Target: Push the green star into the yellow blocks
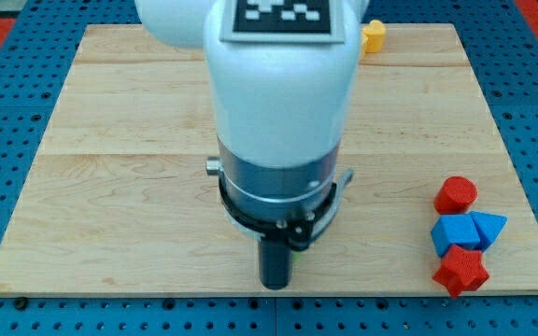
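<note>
Nearest the camera stood the arm's dark rod, its tip (276, 285) resting near the bottom edge of the wooden board (110, 187), touching no block; being a bare rod, it had nothing to open or close. Only a sliver of the green star was to be seen, the rest hidden behind the bulky white arm (278, 84), so the step in hand looked like the approach, with the push not yet begun. Two yellow blocks (373, 36) showed, at the top edge just right of the arm. At the view's right bottom sat a red cylinder (456, 194), two blue blocks (468, 231) and a red star (460, 270), crowded near the corner. The next move seemingly called for getting behind the star; the view's left offered wide bare wood.
</note>
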You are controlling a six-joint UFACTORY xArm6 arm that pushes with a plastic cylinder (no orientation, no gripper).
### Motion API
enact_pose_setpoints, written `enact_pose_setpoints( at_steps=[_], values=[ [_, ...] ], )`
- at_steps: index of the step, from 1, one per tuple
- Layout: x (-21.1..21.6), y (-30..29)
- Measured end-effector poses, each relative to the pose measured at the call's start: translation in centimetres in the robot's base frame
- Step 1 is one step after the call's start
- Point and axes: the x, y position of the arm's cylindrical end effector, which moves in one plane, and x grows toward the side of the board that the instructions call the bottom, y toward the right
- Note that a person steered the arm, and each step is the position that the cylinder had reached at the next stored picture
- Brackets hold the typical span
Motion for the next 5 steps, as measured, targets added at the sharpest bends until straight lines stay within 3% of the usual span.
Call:
enact_pose_setpoints(
  at_steps=[1, 3, 5],
  values=[
    [-0.4, 0.8],
    [-6.6, 1.0],
    [-5.7, 6.8]
  ],
)
